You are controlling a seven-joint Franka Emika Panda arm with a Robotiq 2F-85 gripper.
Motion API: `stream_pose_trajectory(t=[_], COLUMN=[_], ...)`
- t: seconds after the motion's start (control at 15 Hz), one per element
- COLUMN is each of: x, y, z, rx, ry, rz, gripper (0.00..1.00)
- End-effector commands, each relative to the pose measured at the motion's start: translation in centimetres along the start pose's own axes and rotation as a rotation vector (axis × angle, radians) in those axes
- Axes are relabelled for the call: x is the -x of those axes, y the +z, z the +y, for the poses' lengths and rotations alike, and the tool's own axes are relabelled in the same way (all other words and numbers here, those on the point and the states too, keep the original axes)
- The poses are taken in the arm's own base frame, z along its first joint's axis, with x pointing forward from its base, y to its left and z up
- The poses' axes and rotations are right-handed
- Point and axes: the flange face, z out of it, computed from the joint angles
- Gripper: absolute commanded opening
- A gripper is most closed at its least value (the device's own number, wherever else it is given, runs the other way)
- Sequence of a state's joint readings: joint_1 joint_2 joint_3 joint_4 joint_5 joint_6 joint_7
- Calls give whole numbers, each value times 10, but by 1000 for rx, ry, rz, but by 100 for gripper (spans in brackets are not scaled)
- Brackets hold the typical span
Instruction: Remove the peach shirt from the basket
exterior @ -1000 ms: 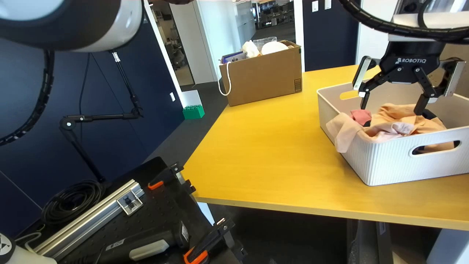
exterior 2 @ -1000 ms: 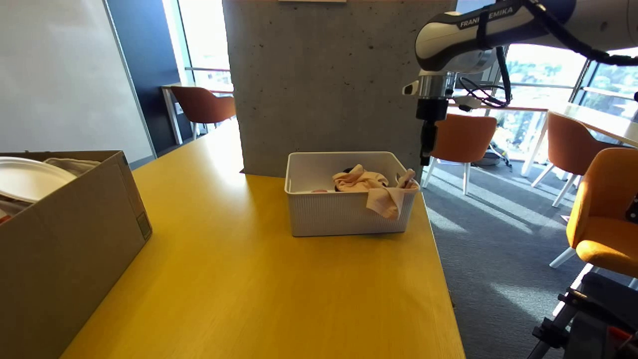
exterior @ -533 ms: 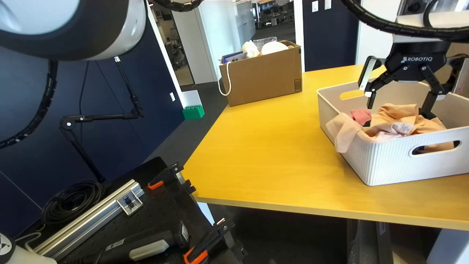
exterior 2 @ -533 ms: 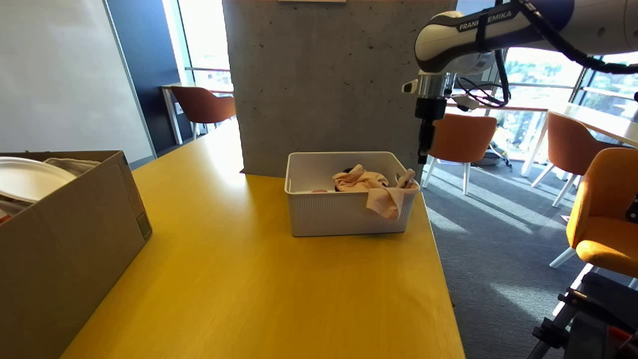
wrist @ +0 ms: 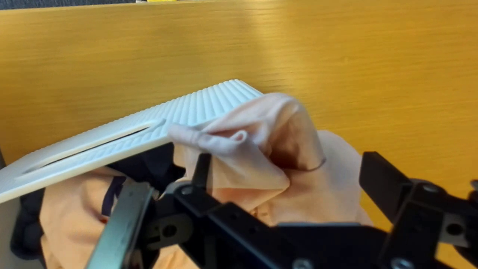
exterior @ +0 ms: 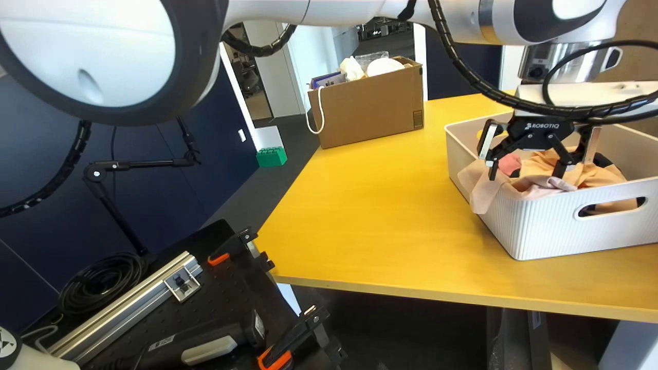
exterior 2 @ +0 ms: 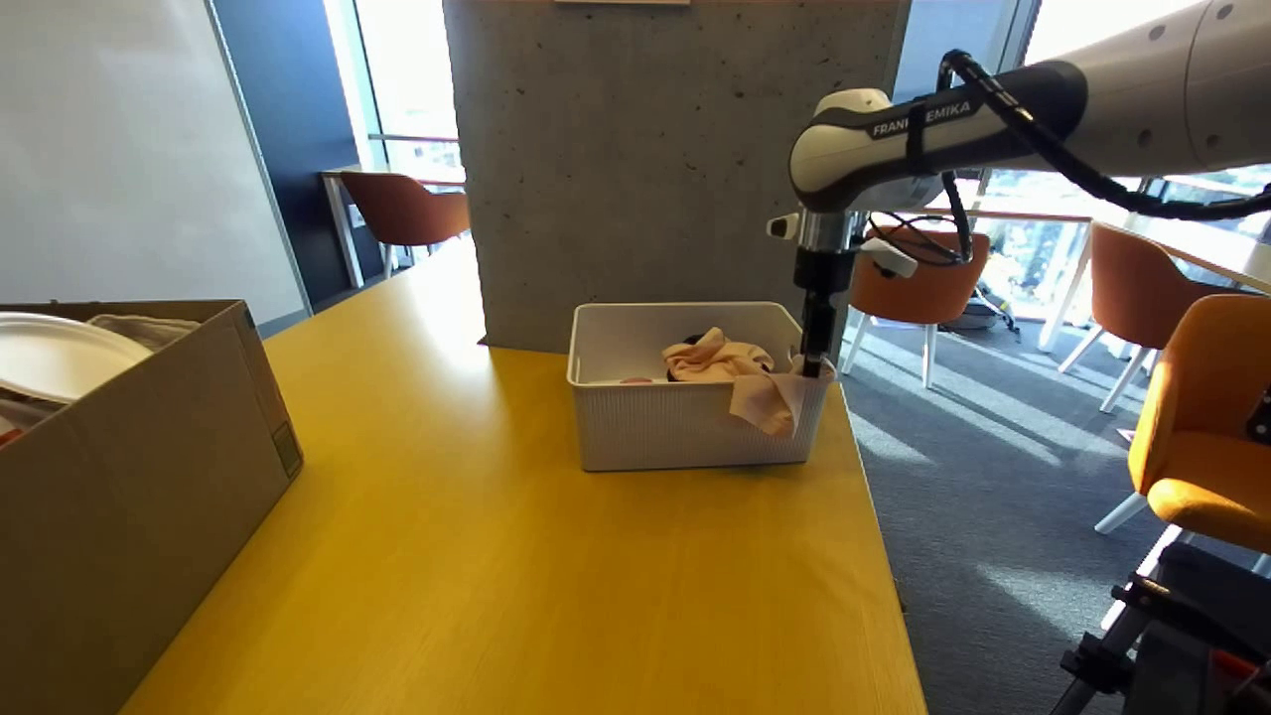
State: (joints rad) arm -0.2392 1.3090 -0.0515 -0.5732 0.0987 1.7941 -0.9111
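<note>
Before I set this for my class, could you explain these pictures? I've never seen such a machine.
This is a Franka Emika Panda robot arm with a two-fingered Robotiq gripper. Two views come from cameras outside the robot; the close-up from one on its wrist. On the yellow table stand a cardboard box and a white ribbed basket. A peach shirt lies in the basket, partly draped over its rim. The gripper is open, a fold of the shirt showing between its fingers; nothing is held.

Room on table btwn box & basket; in way: peach shirt over rim, pillar nr basket
</note>
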Motion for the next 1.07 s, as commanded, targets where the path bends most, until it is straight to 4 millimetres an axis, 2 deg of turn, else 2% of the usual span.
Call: stream_pose_trajectory(t=[0.0,0.2,0.33,0.47,0.6,0.8,1.0], x=[-10,-6,4,16,19,17,11], y=[-2,-26,-38,-33,-23,-6,2], z=[-5,5,16,25,28,27,25], rx=[64,142,182,182,169,173,201], ry=[-51,-63,-53,-44,-50,-77,-112], rz=[-41,-57,-63,-69,-65,-74,-84], gripper=[100,100,100,100,100,100,100])
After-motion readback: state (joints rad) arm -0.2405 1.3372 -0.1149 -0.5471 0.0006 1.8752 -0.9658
